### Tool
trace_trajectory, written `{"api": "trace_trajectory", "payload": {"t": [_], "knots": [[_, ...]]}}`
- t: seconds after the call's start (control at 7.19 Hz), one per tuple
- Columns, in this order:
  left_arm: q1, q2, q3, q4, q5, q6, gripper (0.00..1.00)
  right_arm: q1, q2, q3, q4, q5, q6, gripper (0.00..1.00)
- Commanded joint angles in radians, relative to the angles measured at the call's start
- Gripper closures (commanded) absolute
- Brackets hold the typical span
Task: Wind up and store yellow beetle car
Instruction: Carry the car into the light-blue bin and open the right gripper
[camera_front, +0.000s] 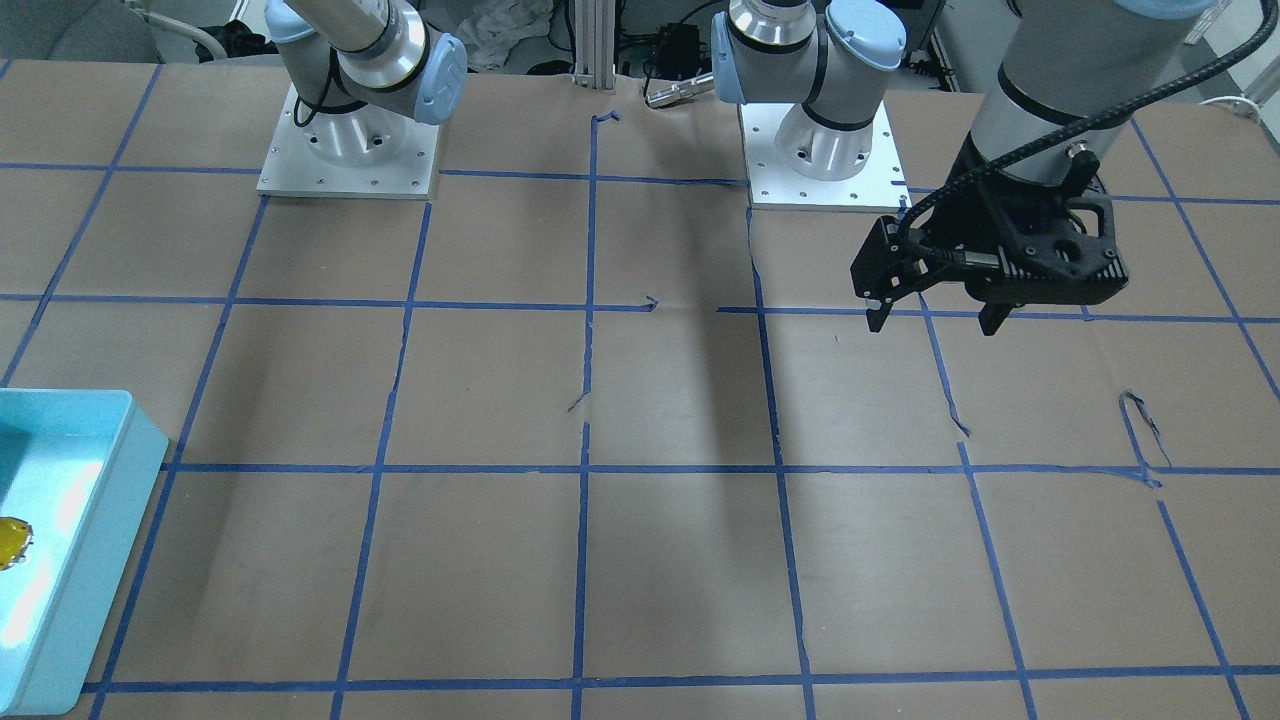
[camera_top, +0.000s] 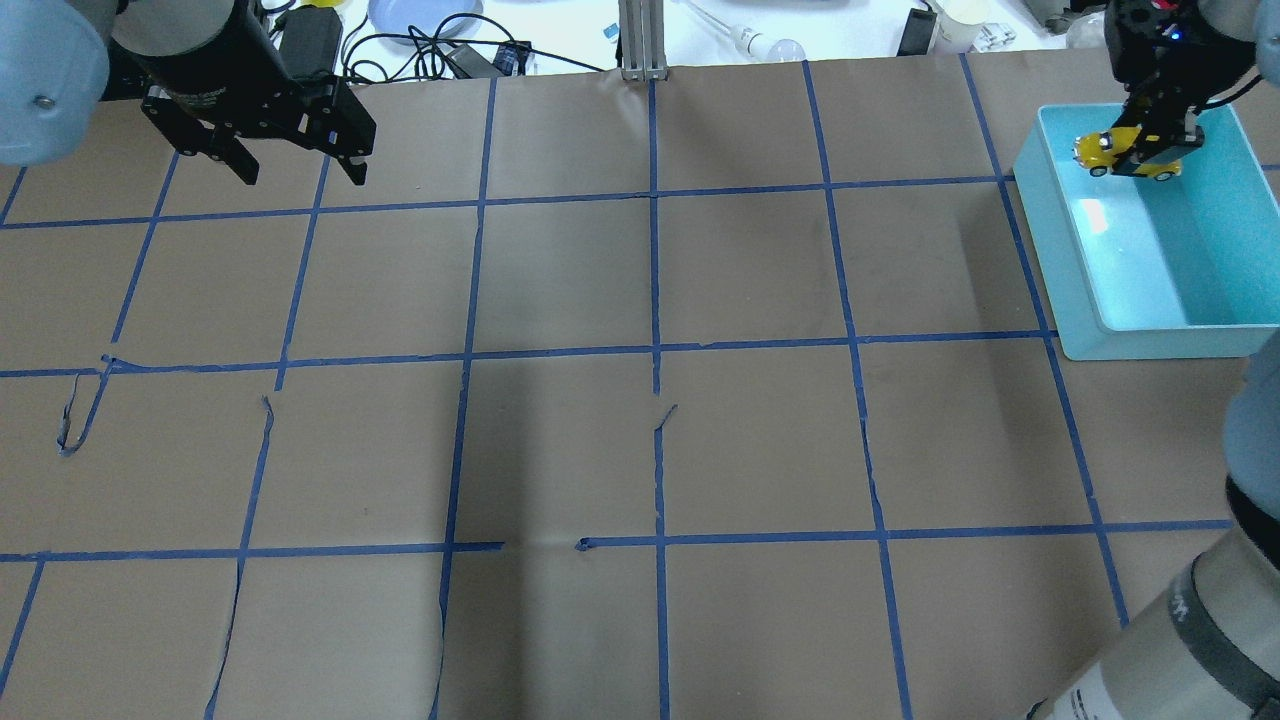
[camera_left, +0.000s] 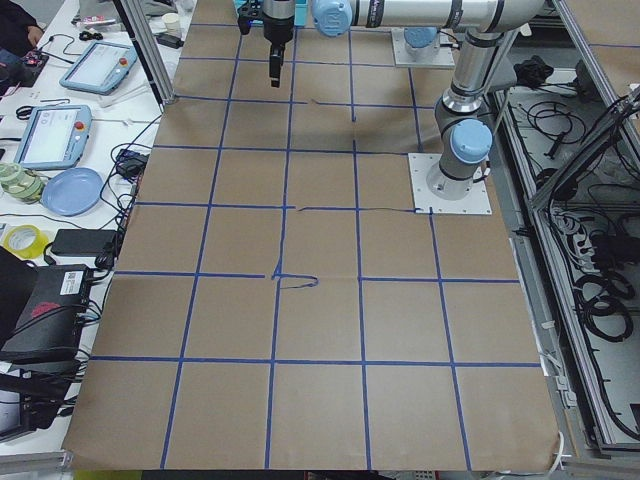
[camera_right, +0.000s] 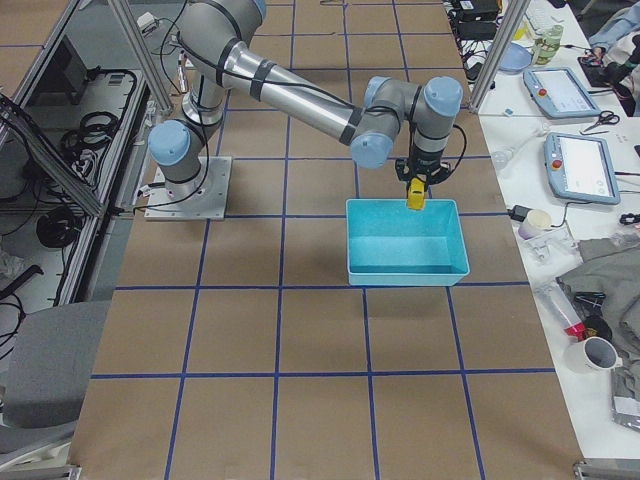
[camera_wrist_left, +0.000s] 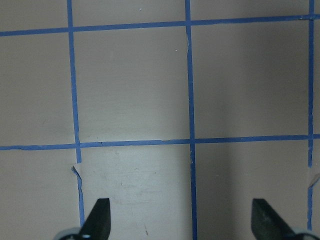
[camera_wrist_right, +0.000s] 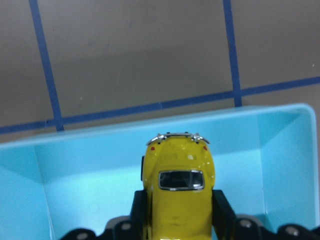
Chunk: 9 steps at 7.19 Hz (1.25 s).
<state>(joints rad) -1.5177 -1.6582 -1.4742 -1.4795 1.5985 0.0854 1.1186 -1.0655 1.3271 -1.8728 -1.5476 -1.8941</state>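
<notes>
The yellow beetle car (camera_wrist_right: 177, 185) is held between the fingers of my right gripper (camera_wrist_right: 178, 215), which is shut on it. It hangs over the far end of the light blue bin (camera_wrist_right: 95, 195); it does not touch the bin's floor. In the overhead view the car (camera_top: 1128, 155) sits under the right gripper (camera_top: 1155, 130) at the far end of the bin (camera_top: 1040, 250). The car also shows in the exterior right view (camera_right: 415, 193) and at the front-facing view's left edge (camera_front: 10, 540). My left gripper (camera_top: 300, 172) is open and empty above the table's far left.
Brown paper with a blue tape grid covers the table. Both arm bases (camera_front: 350, 150) (camera_front: 825, 150) stand on plates at the robot's edge. Cables, a plate and a bulb lie beyond the far edge (camera_top: 420, 20). Some tape strips are torn and curled (camera_top: 80, 420).
</notes>
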Motion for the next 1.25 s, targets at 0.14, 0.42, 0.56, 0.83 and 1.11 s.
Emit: {"api": "trace_trajectory", "payload": {"t": [0.14, 0.42, 0.56, 0.83, 1.11], "knots": [[0.001, 0.000, 0.000, 0.004, 0.000, -0.001, 0.00, -0.052, 0.082, 0.036, -0.078, -0.035, -0.185, 0.94], [0.001, 0.000, -0.002, 0.004, 0.000, 0.001, 0.00, -0.075, 0.085, 0.127, -0.187, -0.037, -0.209, 0.94], [0.001, 0.000, -0.002, 0.004, 0.000, 0.001, 0.00, -0.077, 0.085, 0.159, -0.207, -0.031, -0.247, 0.93], [0.001, -0.002, -0.002, 0.005, 0.000, 0.001, 0.00, -0.077, 0.087, 0.171, -0.226, -0.022, -0.246, 0.52], [0.002, -0.002, 0.000, 0.007, 0.001, 0.001, 0.00, -0.077, 0.094, 0.164, -0.272, -0.008, -0.240, 0.00]]}}
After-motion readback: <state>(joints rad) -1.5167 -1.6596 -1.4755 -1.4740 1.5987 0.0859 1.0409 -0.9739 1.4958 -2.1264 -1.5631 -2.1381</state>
